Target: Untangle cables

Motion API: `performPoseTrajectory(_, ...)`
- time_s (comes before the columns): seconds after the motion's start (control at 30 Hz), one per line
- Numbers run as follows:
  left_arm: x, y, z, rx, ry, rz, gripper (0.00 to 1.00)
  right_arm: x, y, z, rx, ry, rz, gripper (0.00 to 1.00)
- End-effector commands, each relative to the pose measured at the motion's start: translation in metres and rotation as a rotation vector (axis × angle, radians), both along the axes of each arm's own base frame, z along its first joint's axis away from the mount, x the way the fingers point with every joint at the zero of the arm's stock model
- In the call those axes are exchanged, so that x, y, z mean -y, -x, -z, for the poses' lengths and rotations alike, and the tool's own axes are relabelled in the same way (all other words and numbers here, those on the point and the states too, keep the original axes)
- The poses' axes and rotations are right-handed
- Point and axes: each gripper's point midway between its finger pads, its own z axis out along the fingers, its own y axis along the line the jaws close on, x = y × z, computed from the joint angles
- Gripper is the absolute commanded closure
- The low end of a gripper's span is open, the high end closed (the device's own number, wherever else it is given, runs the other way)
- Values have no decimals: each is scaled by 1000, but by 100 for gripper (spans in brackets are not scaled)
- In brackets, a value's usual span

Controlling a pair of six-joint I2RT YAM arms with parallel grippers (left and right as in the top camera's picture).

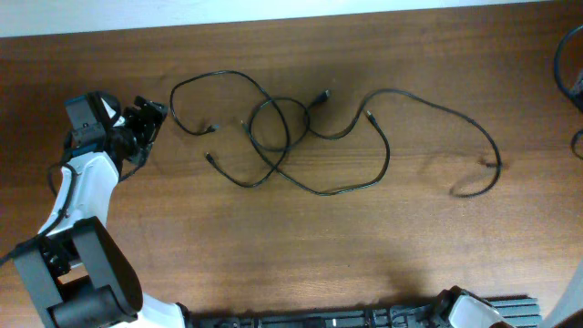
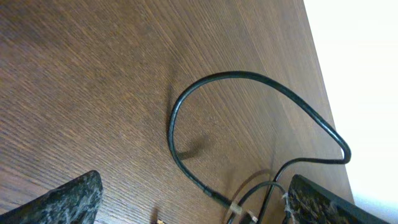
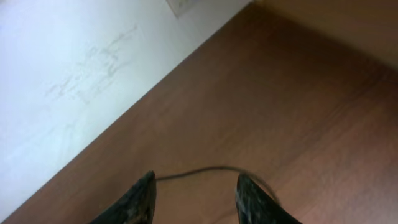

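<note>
Several thin black cables (image 1: 273,132) lie looped over one another in the middle of the wooden table. Small plugs show at their ends (image 1: 321,96). One long cable (image 1: 474,123) arcs off to the right. My left gripper (image 1: 153,117) is open at the left, just beside the leftmost loop (image 1: 175,102). In the left wrist view the open fingers (image 2: 193,208) frame that loop (image 2: 186,99) and a clear-sleeved plug (image 2: 233,208). My right gripper (image 3: 196,180) is open and empty, with a thin cable (image 3: 205,168) on the table just past its fingertips. It does not show in the overhead view.
The table's far edge meets a white wall (image 1: 273,9), which also shows in the right wrist view (image 3: 74,74). Thick black arm wires (image 1: 569,64) hang at the right edge. The arm bases (image 1: 82,282) stand along the front edge.
</note>
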Motion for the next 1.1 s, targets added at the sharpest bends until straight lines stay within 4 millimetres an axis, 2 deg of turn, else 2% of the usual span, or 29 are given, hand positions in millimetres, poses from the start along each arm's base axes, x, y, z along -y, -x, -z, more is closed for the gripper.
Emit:
performPoseTrajectory(0.0, 4, 1, 2, 8, -12, 53, 1, -30, -16, 30, -92, -80, -128, 37)
performPoseTrajectory(0.1, 5, 1, 2, 5, -11, 53, 1, -81, -51, 89, -264, -136, -312, 35)
performPoseTrajectory(0.13, 5, 1, 2, 5, -11, 53, 1, -102, -71, 123, -345, -157, -374, 35)
performPoseTrajectory(0.17, 5, 1, 2, 5, -11, 53, 1, -109, -86, 160, -432, -163, -387, 35)
performPoseTrajectory(0.23, 5, 1, 2, 5, -11, 53, 1, -98, -96, 211, -553, -147, -352, 35)
performPoseTrajectory(0.3, 5, 1, 2, 5, -11, 53, 1, -71, -92, 245, -684, -3, -387, 35)
performPoseTrajectory(0.33, 5, 1, 2, 5, -11, 53, 1, -58, -90, 248, -726, 102, -465, 34)
performPoseTrajectory(0.37, 5, 1, 2, 5, -11, 53, 1, -51, -83, 249, -779, 229, -646, 35)
performPoseTrajectory(0.4, 5, 1, 2, 5, -11, 53, 1, -39, -71, 251, -834, 253, -675, 34)
performPoseTrajectory(0.47, 5, 1, 2, 5, -11, 53, 1, -13, -50, 255, -872, 184, -580, 34)
performPoseTrajectory(0.5, 5, 1, 2, 5, -11, 53, 1, 3, -37, 262, -890, 148, -538, 35)
performPoseTrajectory(0.53, 5, 1, 2, 5, -11, 53, 1, 11, -23, 273, -907, 105, -517, 35)
performPoseTrajectory(0.6, 5, 1, 2, 5, -11, 53, 1, 1, -10, 292, -873, -9, -543, 35)
performPoseTrajectory(0.67, 5, 1, 2, 5, -11, 53, 1, -1, 1, 306, -907, -12, -540, 39)
performPoseTrajectory(0.73, 5, 1, 2, 5, -11, 53, 1, 16, 10, 320, -952, 29, -393, 43)
performPoseTrajectory(0.87, 5, 1, 2, 5, -11, 53, 1, 12, 22, 354, -938, 28, -347, 43)
performPoseTrajectory(0.9, 5, 1, 2, 5, -11, 53, 1, 10, 24, 360, -927, 11, -326, 51)
performPoseTrajectory(0.93, 5, 1, 2, 5, -11, 53, 1, 6, 22, 362, -909, -13, -324, 78)
performPoseTrajectory(0.97, 5, 1, 2, 5, -11, 53, 1, 1, 15, 361, -865, -34, -337, 96)
performPoseTrajectory(1.03, 5, 1, 2, 5, -11, 53, 1, 9, 5, 355, -836, -14, -325, 96)
performPoseTrajectory(1.07, 5, 1, 2, 5, -11, 53, 1, 19, 1, 346, -821, -8, -303, 96)
